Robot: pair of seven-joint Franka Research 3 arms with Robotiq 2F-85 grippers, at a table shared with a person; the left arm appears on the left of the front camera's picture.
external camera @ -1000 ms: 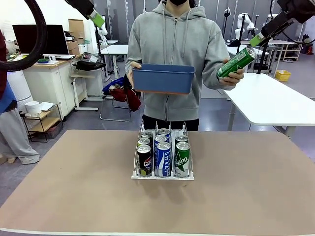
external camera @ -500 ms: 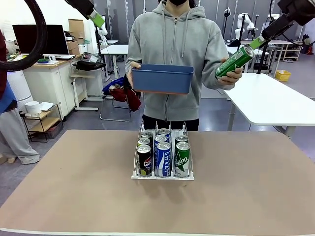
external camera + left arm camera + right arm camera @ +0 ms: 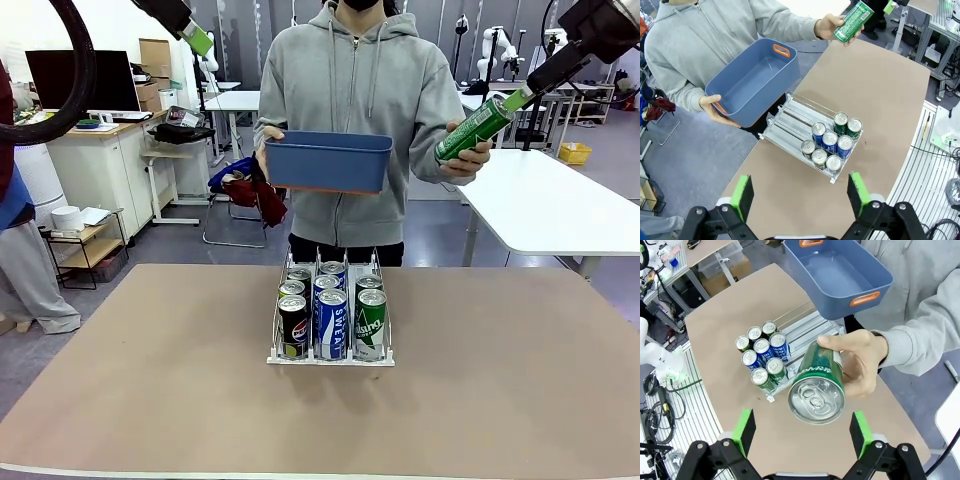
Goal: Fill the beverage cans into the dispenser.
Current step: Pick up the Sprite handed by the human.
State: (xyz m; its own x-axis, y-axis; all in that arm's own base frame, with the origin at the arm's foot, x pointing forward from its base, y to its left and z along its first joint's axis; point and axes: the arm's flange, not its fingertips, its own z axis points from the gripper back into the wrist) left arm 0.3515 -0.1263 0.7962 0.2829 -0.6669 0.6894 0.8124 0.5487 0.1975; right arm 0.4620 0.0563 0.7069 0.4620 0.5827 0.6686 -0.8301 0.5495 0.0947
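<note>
Table (image 3: 150,400) holds rack (image 3: 330,355) with eight cans (image 3: 331,322). Person's hand (image 3: 860,362) offers green can (image 3: 817,387) between right jaws, wide, untouched. Left jaws wide, empty, above rack.

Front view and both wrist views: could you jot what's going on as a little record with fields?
dispenser: white wire rack on the table, eight cans in its three lanes
green can: in the person's hand, offered top-first
blue bin: empty, held in the person's other hand
right gripper: open, just short of the green can
left gripper: open, raised high
</note>
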